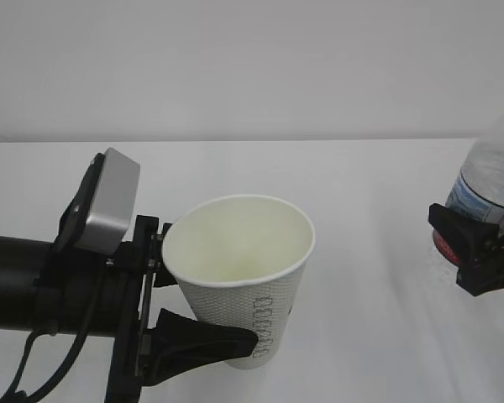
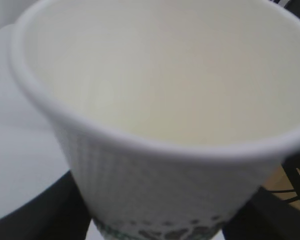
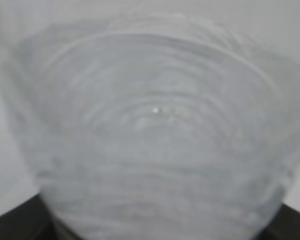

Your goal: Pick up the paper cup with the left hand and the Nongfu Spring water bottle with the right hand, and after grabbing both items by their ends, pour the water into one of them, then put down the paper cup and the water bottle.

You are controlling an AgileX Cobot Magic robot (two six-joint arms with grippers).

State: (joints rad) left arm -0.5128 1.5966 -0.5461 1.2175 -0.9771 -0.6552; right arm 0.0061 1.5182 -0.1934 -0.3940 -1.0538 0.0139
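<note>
So, desk [image 1: 378, 252]: white and wide, it fills the lower part of the outside picture under a pale wall.
Left hand [image 1: 172, 285]: black, coming in from the left edge of the outside picture, with a grey box [image 1: 109, 201] on top of its arm.
Left fingers [image 1: 206, 340]: spread partway and closed on the paper cup, one curved black finger wrapping the lower front of the cup and the other side pressed near the rim.
Paper cup [image 1: 239, 269]: white with little dimples and green print down its side, in the lower middle of the outside picture, tipped a bit with its open mouth facing up and toward the camera.
Cup up close [image 2: 160, 125]: it fills the left wrist picture, and the inside looks creamy; I cannot tell if it has water in it.
Nongfu Spring water bottle [image 1: 491, 180]: clear plastic, at the right edge of the outside picture, well apart from the cup.
Bottle up close [image 3: 155, 130]: blurry grey rings fill the right wrist picture.
Right hand [image 1: 479, 248]: black, at the right edge, below the bottle's clear part.
Right fingers [image 1: 454, 227]: spread partway and closed around the bottle.
</note>
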